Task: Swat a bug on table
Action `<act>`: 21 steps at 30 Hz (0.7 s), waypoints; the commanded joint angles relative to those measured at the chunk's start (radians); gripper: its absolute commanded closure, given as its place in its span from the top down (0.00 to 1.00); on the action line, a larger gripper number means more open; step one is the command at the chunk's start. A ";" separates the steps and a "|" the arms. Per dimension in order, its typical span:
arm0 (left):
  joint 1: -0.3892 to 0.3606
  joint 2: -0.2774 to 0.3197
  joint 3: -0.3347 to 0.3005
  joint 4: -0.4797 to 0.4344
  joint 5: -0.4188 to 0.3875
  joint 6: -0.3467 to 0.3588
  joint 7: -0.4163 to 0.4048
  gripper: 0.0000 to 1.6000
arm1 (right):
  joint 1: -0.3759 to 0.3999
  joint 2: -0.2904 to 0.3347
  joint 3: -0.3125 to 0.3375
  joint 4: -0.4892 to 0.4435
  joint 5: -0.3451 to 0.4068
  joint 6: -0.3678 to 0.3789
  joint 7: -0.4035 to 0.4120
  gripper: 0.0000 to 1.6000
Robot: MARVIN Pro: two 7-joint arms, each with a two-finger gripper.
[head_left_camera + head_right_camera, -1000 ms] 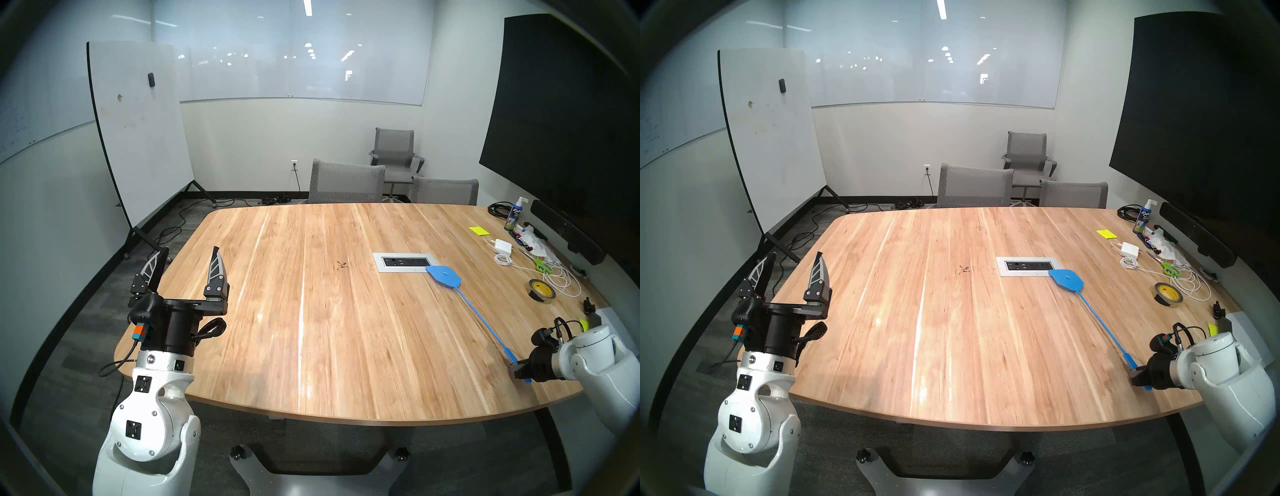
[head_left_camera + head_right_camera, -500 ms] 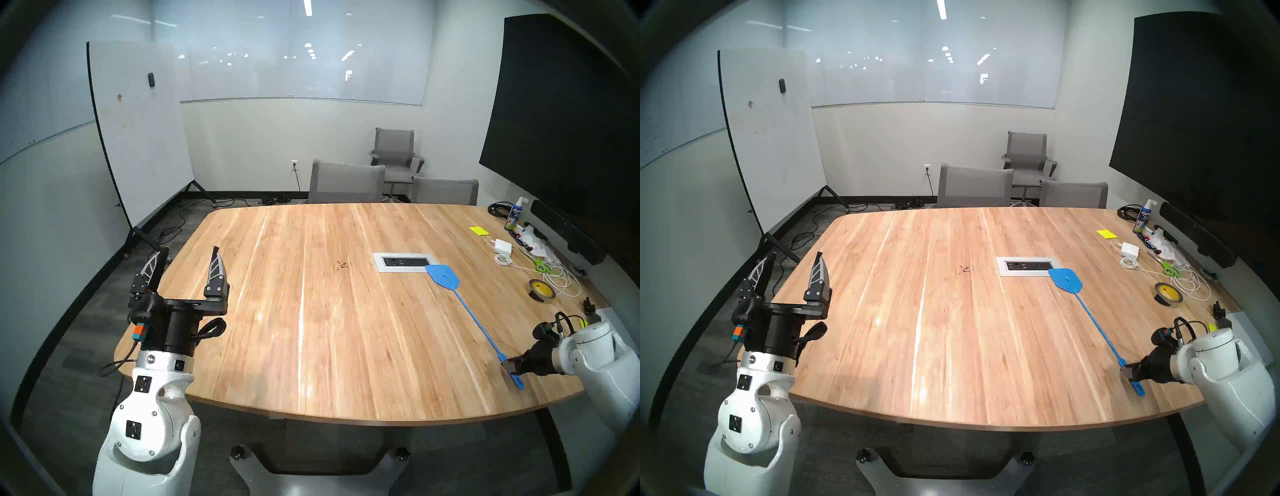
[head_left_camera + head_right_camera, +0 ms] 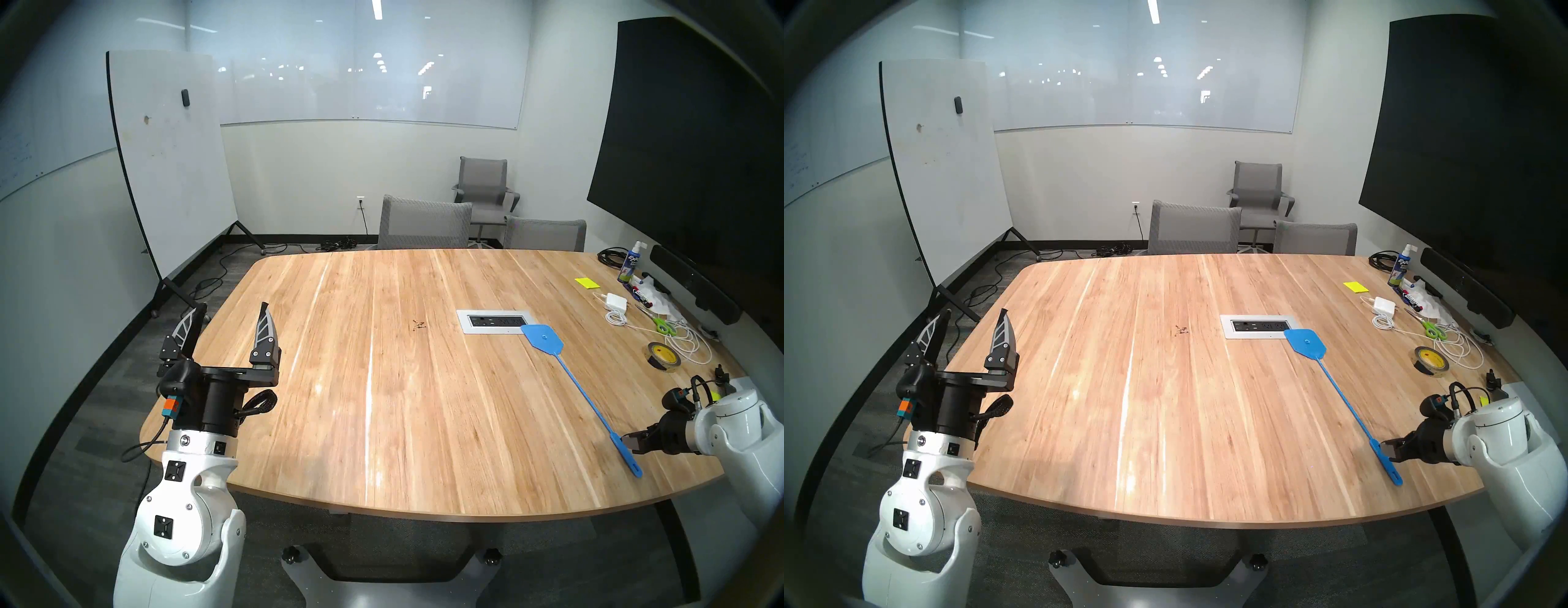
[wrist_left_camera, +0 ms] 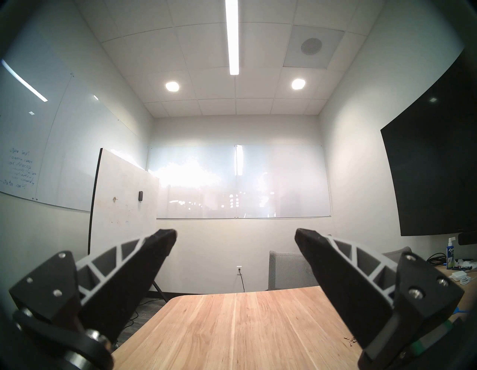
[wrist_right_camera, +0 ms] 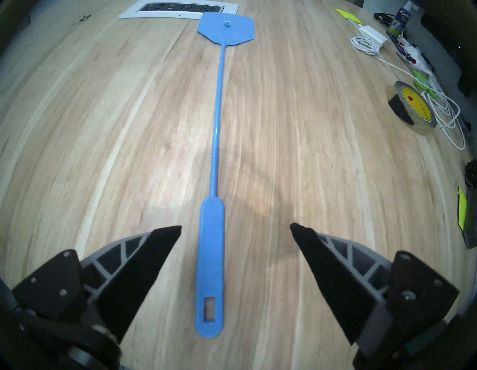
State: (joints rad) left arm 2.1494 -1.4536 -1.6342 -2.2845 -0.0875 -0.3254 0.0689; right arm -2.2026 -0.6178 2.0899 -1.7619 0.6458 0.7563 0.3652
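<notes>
Swatter: flat on desk, handle between wide right fingers, shaft running far-left toward bug; left fingers wide, empty.

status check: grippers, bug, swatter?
Both grippers open, left empty, right straddling blue fly swatter flat on table. Bug in crumbs mid-table. Nothing in the way.

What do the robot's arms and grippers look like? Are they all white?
Not all white. The arms have glossy white rounded shells with small black square patches. The left gripper has a black base, two pointed black fingers with pale grey ribs, black cables and an orange-and-teal block. The right gripper looks the same.
</notes>
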 commanded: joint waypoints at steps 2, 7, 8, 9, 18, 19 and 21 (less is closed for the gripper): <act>-0.001 0.001 0.001 -0.022 0.000 -0.003 -0.001 1.00 | -0.121 -0.087 0.152 -0.079 -0.002 -0.044 0.054 1.00; -0.002 0.001 0.001 -0.022 0.000 -0.003 -0.001 1.00 | -0.181 -0.162 0.235 -0.112 -0.005 -0.087 0.109 1.00; -0.002 0.001 0.001 -0.022 0.000 -0.003 -0.001 1.00 | -0.181 -0.162 0.235 -0.112 -0.005 -0.087 0.109 1.00; -0.002 0.001 0.001 -0.022 0.000 -0.003 -0.001 1.00 | -0.199 -0.174 0.250 -0.120 -0.006 -0.100 0.119 1.00; -0.002 0.001 0.001 -0.021 0.000 -0.004 -0.001 1.00 | -0.288 -0.288 0.283 -0.144 -0.019 -0.241 0.192 1.00; -0.003 0.001 0.001 -0.021 0.000 -0.004 -0.001 1.00 | -0.292 -0.289 0.276 -0.139 -0.020 -0.246 0.193 1.00; -0.003 0.001 0.001 -0.021 0.000 -0.004 -0.001 1.00 | -0.276 -0.337 0.251 -0.131 -0.050 -0.304 0.195 1.00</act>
State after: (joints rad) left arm 2.1493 -1.4536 -1.6342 -2.2840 -0.0875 -0.3255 0.0689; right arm -2.4400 -0.8489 2.3554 -1.8869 0.6201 0.5587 0.5424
